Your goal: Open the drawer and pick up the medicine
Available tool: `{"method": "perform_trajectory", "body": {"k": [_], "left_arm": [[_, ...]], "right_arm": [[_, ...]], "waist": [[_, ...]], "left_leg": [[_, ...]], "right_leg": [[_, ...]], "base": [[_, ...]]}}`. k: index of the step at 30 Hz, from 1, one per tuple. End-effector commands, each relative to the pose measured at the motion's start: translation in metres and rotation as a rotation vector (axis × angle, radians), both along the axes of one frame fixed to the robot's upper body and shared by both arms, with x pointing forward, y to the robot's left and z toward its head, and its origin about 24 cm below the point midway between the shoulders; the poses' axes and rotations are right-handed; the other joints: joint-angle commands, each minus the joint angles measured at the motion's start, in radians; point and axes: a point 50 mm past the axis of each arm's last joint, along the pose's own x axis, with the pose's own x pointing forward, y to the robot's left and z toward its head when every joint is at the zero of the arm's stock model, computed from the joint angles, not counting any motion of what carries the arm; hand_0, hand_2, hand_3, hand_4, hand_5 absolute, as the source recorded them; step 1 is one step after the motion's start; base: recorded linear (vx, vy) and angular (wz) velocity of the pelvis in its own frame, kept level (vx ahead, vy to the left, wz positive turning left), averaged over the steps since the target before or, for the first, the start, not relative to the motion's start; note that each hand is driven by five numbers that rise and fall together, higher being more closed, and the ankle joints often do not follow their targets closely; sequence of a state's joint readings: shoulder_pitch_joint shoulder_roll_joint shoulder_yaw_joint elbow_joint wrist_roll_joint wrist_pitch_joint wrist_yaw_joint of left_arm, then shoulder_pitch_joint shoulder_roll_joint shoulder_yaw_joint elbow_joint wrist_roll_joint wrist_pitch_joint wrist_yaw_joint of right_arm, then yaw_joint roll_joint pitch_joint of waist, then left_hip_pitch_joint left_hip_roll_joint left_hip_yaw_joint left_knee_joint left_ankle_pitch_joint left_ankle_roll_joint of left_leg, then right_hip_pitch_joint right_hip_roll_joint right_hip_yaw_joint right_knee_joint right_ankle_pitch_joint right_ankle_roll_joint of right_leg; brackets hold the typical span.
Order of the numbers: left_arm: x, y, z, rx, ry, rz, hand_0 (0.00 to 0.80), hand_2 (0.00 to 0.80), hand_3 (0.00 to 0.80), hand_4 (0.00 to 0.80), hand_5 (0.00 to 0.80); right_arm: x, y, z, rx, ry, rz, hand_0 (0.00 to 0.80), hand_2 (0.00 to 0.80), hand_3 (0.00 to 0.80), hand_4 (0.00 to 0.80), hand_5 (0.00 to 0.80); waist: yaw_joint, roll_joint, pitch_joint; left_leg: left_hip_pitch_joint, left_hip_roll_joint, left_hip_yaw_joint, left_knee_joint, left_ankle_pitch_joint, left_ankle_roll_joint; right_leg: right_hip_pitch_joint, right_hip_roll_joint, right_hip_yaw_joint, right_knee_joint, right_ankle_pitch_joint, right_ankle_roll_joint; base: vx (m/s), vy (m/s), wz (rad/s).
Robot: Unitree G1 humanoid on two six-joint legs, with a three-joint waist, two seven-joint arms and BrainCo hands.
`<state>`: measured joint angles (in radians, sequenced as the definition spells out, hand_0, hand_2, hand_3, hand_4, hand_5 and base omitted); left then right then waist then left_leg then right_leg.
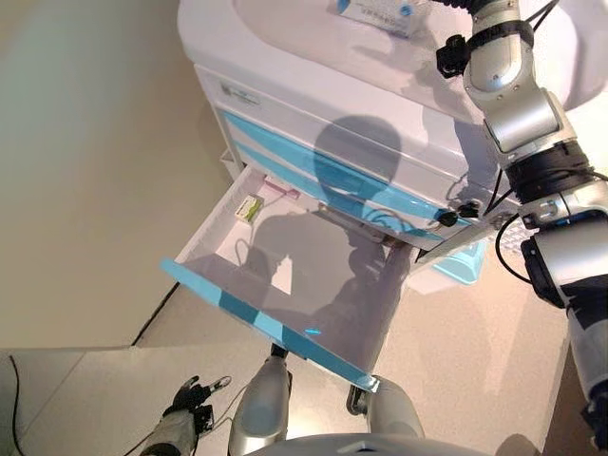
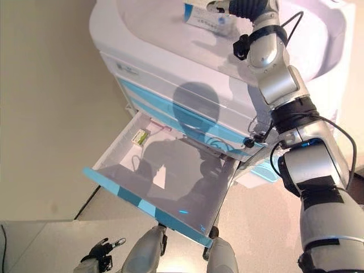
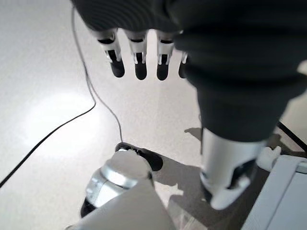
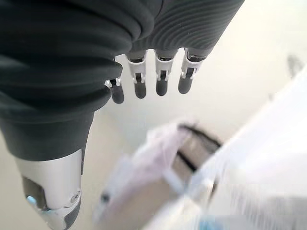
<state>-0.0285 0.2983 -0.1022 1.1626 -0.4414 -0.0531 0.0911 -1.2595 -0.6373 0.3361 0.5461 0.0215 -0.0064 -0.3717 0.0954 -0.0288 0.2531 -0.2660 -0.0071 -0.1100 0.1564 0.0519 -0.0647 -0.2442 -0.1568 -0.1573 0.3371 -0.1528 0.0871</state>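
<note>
The white cabinet (image 1: 285,66) has blue drawer fronts, and its lowest drawer (image 1: 256,323) stands pulled far out. A small green and white medicine box (image 1: 250,208) lies at the drawer's back left corner. A white and blue box (image 2: 202,17) lies on the cabinet top. My right hand (image 2: 236,7) is raised over the cabinet top, right beside that box. In its wrist view its fingers (image 4: 151,81) are straight and hold nothing. My left hand (image 1: 190,399) hangs low by the floor, open and empty, with its fingers (image 3: 139,62) straight.
A white slip (image 1: 282,275) and a pink item (image 1: 280,190) lie in the drawer. A light blue bin (image 1: 465,261) stands right of the cabinet. Thin cables (image 3: 57,129) run over the floor. A wall stands on the left.
</note>
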Motion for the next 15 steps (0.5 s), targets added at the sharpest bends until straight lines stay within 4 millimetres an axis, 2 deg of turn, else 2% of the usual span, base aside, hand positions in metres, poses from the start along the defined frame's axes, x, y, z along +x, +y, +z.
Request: {"method": "perform_trajectory", "body": {"k": [1,3,4,6,9,11,12,15], "left_arm": [[-0.014,0.016,0.0,0.069,0.072,-0.015,0.0,0.0,0.0,0.0,0.0],[-0.017,0.015,-0.002,0.069,0.085,-0.022,0.0,0.0,0.0,0.0,0.0],[-0.019,0.014,-0.003,0.069,0.095,-0.028,0.0,0.0,0.0,0.0,0.0],[-0.023,0.012,-0.004,0.066,0.112,-0.037,0.0,0.0,0.0,0.0,0.0],[-0.028,0.006,-0.007,0.056,0.132,-0.056,0.0,0.0,0.0,0.0,0.0],[-0.032,0.0,-0.01,0.043,0.139,-0.065,0.0,0.0,0.0,0.0,0.0],[-0.032,-0.005,-0.012,0.03,0.142,-0.072,0.0,0.0,0.0,0.0,0.0],[-0.032,-0.012,-0.013,0.011,0.137,-0.08,0.0,0.0,0.0,0.0,0.0]], "right_arm": [[-0.022,-0.011,0.019,0.108,-0.174,0.064,0.0,0.0,0.0,0.0,0.0],[-0.025,-0.02,0.013,0.175,-0.189,0.089,0.0,0.0,0.0,0.0,0.0],[-0.026,-0.026,0.006,0.27,-0.198,0.114,0.0,0.0,0.0,0.0,0.0],[-0.024,-0.033,-0.009,0.341,-0.179,0.132,0.0,0.0,0.0,0.0,0.0],[-0.023,-0.057,-0.041,0.489,-0.151,0.105,0.0,0.0,0.0,0.0,0.0],[-0.025,-0.076,-0.073,0.609,-0.125,0.062,0.0,0.0,0.0,0.0,0.0],[-0.027,-0.087,-0.097,0.675,-0.103,0.022,0.0,0.0,0.0,0.0,0.0],[-0.037,-0.111,-0.148,0.732,0.002,-0.094,0.0,0.0,0.0,0.0,0.0]], "waist": [[-0.016,-0.018,-0.046],[-0.025,-0.012,-0.062],[-0.028,-0.01,-0.071],[-0.038,-0.006,-0.087],[-0.052,0.003,-0.11],[-0.058,0.007,-0.128],[-0.065,0.01,-0.137],[-0.077,0.013,-0.159]], "left_leg": [[0.05,-0.06,0.03,0.054,-0.123,0.058],[0.072,-0.058,0.044,0.038,-0.123,0.058],[0.089,-0.057,0.057,0.025,-0.123,0.058],[0.116,-0.053,0.074,0.003,-0.122,0.057],[0.161,-0.042,0.111,-0.035,-0.121,0.058],[0.19,-0.035,0.139,-0.061,-0.121,0.062],[0.202,-0.03,0.153,-0.073,-0.12,0.063],[0.235,-0.025,0.179,-0.104,-0.12,0.065]], "right_leg": [[0.062,0.016,0.022,-0.097,0.066,0.022],[0.081,0.022,0.031,-0.12,0.071,0.026],[0.096,0.026,0.039,-0.139,0.076,0.029],[0.118,0.032,0.051,-0.168,0.083,0.033],[0.15,0.04,0.075,-0.215,0.102,0.042],[0.171,0.044,0.09,-0.25,0.12,0.049],[0.179,0.045,0.1,-0.269,0.13,0.052],[0.206,0.047,0.114,-0.325,0.154,0.059]], "base": [[0.061,0.01,-0.14],[0.06,0.017,-0.23],[0.079,0.022,-0.36],[0.078,0.02,-0.33],[0.072,0.026,-0.33],[0.066,0.028,-0.54],[0.059,0.018,-0.61],[0.048,0.014,-0.33]]}}
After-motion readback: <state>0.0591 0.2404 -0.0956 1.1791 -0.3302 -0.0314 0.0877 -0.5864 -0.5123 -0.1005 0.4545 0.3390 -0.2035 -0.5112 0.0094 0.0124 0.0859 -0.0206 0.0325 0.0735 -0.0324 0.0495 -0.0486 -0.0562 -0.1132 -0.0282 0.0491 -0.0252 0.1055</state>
